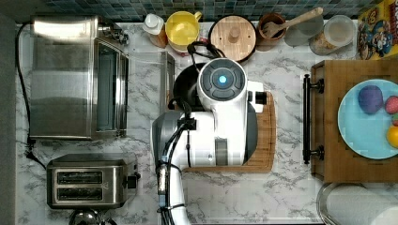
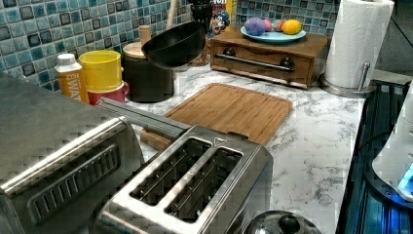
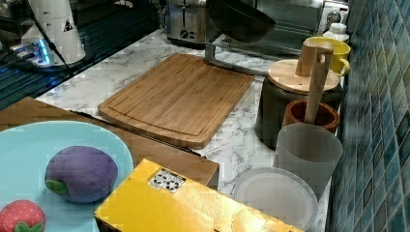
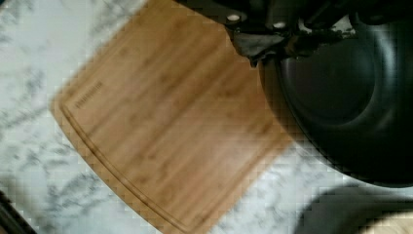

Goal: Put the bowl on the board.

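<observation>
We are seeing the toaster (image 2: pixel 185 185) sitting on a white marble counter (image 2: pixel 316 146) backed by blue mosaic tile (image 2: pixel 34 34). The gripper (image 4: pixel 265 41) is clamping the bowl's (image 4: pixel 350 92) rim, holding it tilted in the air. The board (image 4: pixel 170 126) is lying flat on the counter below the gripper, bare. Beyond it a paper-towel roll (image 2: pixel 358 41) is standing.

Toaster (image 2: pixel 195 185), blue plate (image 1: pixel 363 124), possibly toy fruit.
</observation>
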Motion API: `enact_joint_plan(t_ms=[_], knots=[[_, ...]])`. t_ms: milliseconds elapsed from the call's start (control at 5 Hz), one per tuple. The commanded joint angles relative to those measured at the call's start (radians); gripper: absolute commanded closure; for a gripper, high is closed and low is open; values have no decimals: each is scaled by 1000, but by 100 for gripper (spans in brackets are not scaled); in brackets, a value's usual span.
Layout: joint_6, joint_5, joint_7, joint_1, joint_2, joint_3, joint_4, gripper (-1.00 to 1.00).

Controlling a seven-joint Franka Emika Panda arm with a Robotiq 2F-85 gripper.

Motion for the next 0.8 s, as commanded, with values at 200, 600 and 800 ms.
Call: enact_joint_plan(t_ms=[200, 600, 800], knots=[[196, 49, 120, -83, -152, -107, -287, 100], [328, 28, 204, -116, -243, -160, -448, 100], [392, -6, 274, -137, -279, -169, -511, 100]])
